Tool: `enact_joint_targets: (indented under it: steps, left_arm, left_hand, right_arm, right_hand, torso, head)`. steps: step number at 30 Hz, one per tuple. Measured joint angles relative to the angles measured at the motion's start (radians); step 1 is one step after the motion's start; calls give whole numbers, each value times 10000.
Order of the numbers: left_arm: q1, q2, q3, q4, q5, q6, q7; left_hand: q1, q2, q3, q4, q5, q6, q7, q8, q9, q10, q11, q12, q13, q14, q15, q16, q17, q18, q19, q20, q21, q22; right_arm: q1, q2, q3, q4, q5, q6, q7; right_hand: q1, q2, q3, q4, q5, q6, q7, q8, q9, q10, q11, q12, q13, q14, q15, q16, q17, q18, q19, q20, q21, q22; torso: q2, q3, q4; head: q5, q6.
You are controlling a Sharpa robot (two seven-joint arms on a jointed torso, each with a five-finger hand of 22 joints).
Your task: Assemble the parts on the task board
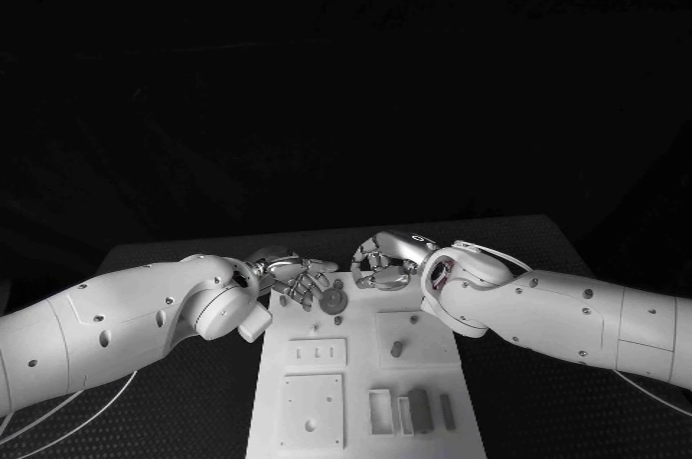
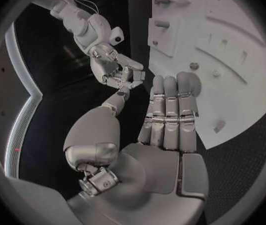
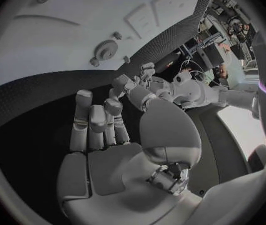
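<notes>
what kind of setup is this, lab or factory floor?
Likely a robotics lab bench: a white task board with small parts on a black table, and cluttered equipment shelves behind.

The task board (image 1: pixel 353 379) is plain white, and the parts (image 1: pixel 418 409) on it are grey, a round part (image 1: pixel 333 301) among them. The table (image 1: pixel 159 419) is black with a fine woven texture. Both arms are glossy white; the left hand (image 1: pixel 296 277) and right hand (image 1: pixel 382 262) are silver metal.
</notes>
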Motion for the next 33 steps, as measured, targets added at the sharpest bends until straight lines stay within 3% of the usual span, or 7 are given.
enact_joint_targets:
  steps: [15, 33]
  left_arm:
    - [-2, 105, -4, 331, -59, 17, -327]
    - [-6, 65, -17, 399, -66, 107, -474]
  left_hand:
    - [-7, -3, -285, -318, 0, -53, 53, -57, -25, -233, 53, 0, 137, -193, 119, -1, -15, -6, -149, 64, -158, -1]
    - [312, 595, -275, -908, 0, 22, -15, -57, -36, -233, 53, 0, 365, -193, 119, -1, -35, -82, -148, 65, -235, 76]
  right_arm:
    - [1, 270, 0, 314, -7, 185, -53]
    - [3, 477, 4, 308, -52, 246, -46]
  right_hand:
    - [0, -1, -34, 27, 0, 1, -1, 0, 0, 0, 0, 0, 1, 53, -14, 0, 0, -2, -1, 1, 0, 0]
    - [13, -16, -46, 14, 0, 21, -11, 0, 2, 37, -35, 0, 2, 29, -36, 0, 0, -3, -2, 2, 0, 0]
  torso:
    - [20, 16, -12]
    - [15, 7, -20]
  head:
    - [28, -61]
    - [42, -104]
